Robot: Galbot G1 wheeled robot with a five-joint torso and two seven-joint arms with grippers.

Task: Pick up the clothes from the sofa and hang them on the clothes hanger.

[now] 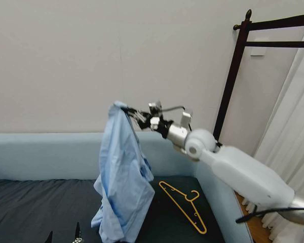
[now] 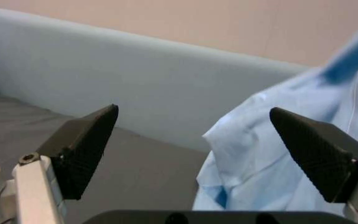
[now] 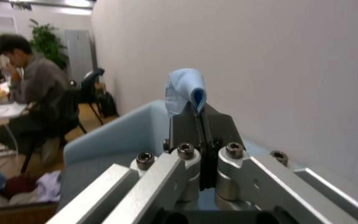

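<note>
Nearest, the left pincer (image 2: 193, 112) sits at the bottom edge of the head view, left of centre, jaws wide and empty, near the shirt's lower folds; at mid-frame the right pincer (image 1: 129, 111) is clamped on a top fold of the shirt (image 1: 122, 177), which hangs full length before the sofa (image 1: 40, 152) back; whether its hem clears the seat I cannot tell; a hanger (image 1: 185, 202) lies on the seat, lower right of centre; the rack (image 1: 232, 81) stands upper right. Pickup looks done, hanging not; the next move calls for lowering the shirt onto the seat, with a firm grip.
</note>
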